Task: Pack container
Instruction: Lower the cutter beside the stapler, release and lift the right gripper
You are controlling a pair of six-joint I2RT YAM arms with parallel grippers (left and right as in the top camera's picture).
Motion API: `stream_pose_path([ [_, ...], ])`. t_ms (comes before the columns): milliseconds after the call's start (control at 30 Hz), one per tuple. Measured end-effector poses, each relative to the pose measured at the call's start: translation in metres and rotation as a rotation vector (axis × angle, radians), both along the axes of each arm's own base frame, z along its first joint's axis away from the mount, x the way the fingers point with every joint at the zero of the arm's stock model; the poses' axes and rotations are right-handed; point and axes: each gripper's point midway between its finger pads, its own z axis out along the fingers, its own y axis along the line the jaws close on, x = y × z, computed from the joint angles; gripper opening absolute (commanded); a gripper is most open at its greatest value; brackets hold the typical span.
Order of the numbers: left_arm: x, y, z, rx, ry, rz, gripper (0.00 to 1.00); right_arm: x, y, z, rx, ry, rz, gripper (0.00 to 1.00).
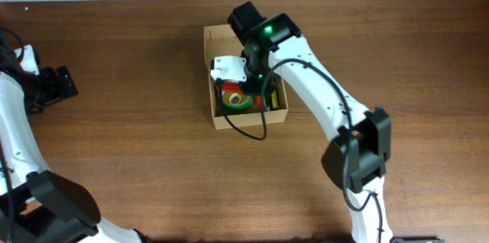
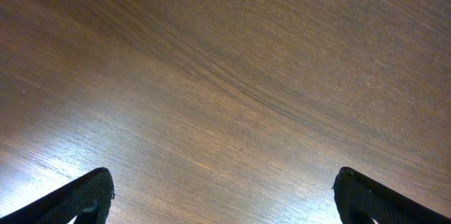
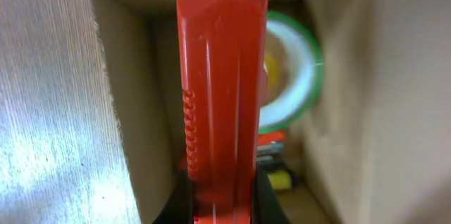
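Note:
The container, a tan cardboard box, stands open at the table's middle back. My right gripper is above it. In the right wrist view it is shut on a red plastic utility knife that points into the box, close to the box's left inner wall. A green-rimmed tape roll lies inside the box behind the knife and also shows in the overhead view. My left gripper is far left, open and empty over bare wood.
Small yellow and red items lie at the box's bottom, too blurred to name. The brown wooden table surrounds the box.

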Motion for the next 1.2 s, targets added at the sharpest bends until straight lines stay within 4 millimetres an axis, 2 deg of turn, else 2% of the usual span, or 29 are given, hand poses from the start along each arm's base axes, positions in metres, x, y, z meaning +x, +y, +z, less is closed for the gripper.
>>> stream_pose_path([
  [167,0.000,0.000,0.000,0.000,0.000,0.000,1.00,-0.005,-0.005,-0.032,-0.058,0.078,-0.001,0.04],
  [433,0.000,0.000,0.000,0.000,0.000,0.000,1.00,-0.018,-0.013,-0.055,-0.104,0.152,0.000,0.04],
  [733,0.000,0.000,0.000,0.000,0.000,0.000,1.00,-0.023,-0.015,-0.061,-0.120,0.169,0.000,0.04],
  [1200,0.000,0.000,0.000,0.000,0.000,0.000,1.00,-0.029,-0.001,-0.061,-0.113,0.156,0.034,0.04],
])
